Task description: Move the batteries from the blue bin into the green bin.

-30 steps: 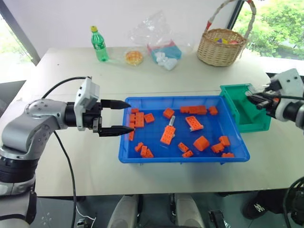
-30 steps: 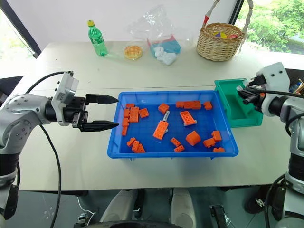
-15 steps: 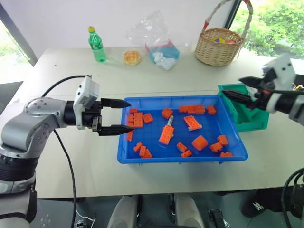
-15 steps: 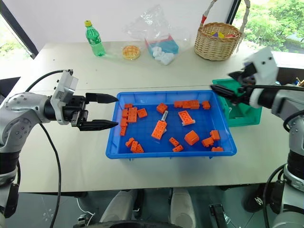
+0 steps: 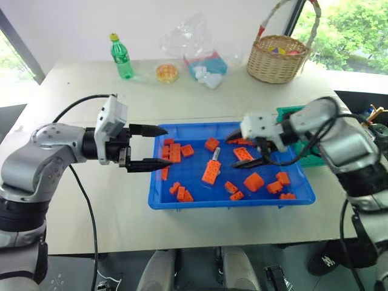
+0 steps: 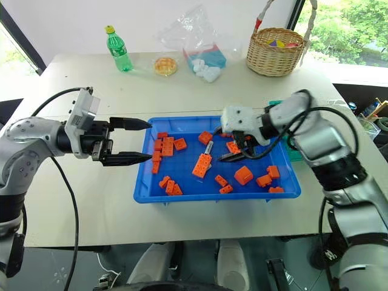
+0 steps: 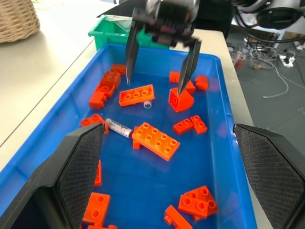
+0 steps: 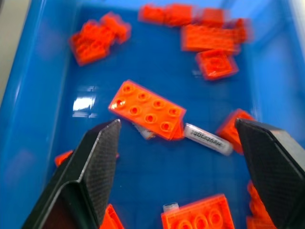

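Note:
The blue bin (image 5: 159,195) lies mid-table with several orange bricks in it. One silvery battery (image 5: 217,154) lies beside the long orange brick (image 5: 213,172); the wrist views show this battery (image 7: 118,128) (image 8: 208,139) flat on the bin floor. My right gripper (image 5: 237,148) hangs open over the bin's middle, just right of the battery, holding nothing. My left gripper (image 5: 165,146) is open and level over the bin's left rim, also with nothing in it. The green bin (image 7: 107,36) stands beyond the blue bin's right end, mostly hidden behind my right arm.
A wicker basket (image 5: 279,60) stands at the back right. A green bottle (image 5: 121,56), a small round bun in clear wrap and a clear plastic bag (image 5: 203,57) stand along the back. Bare tabletop lies left of and in front of the blue bin.
My right gripper swung left from the green bin to over the blue bin's middle, tipped downward, and its jaws went from narrow to wide. The left gripper stayed put.

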Robot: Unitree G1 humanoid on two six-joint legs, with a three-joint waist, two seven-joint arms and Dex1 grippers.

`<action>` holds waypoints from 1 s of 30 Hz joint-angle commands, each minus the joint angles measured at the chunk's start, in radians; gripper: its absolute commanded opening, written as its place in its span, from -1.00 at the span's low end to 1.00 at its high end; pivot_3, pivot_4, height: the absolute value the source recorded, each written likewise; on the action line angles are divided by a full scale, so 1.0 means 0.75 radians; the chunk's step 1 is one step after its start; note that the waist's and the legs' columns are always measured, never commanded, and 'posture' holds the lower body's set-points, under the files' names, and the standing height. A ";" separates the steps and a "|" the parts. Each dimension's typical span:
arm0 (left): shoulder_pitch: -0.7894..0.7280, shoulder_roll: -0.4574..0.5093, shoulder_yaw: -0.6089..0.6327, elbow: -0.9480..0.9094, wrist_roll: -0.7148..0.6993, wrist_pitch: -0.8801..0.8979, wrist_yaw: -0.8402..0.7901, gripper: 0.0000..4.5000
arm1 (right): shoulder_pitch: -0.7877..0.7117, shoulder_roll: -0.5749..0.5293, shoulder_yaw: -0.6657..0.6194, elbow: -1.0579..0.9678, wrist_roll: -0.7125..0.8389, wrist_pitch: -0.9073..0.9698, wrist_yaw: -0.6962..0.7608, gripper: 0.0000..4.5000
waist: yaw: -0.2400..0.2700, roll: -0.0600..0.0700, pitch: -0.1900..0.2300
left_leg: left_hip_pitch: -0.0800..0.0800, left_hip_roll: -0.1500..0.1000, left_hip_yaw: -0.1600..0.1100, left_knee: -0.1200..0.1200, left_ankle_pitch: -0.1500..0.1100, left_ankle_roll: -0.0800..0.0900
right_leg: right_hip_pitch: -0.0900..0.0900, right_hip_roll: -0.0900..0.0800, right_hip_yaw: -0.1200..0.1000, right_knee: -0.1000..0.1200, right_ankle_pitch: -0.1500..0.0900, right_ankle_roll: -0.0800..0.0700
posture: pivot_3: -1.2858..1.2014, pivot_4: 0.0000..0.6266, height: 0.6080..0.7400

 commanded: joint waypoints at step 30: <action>0.119 0.028 0.141 -0.131 -0.072 0.009 0.110 1.00 | -0.274 0.446 0.159 0.658 -0.252 -0.719 0.162 0.60 | 0.002 -0.001 0.001 | 0.000 -0.001 -0.003 0.000 0.002 -0.005 | -0.002 0.002 0.002 0.004 0.000 -0.001 | 0.03 -0.52 0.29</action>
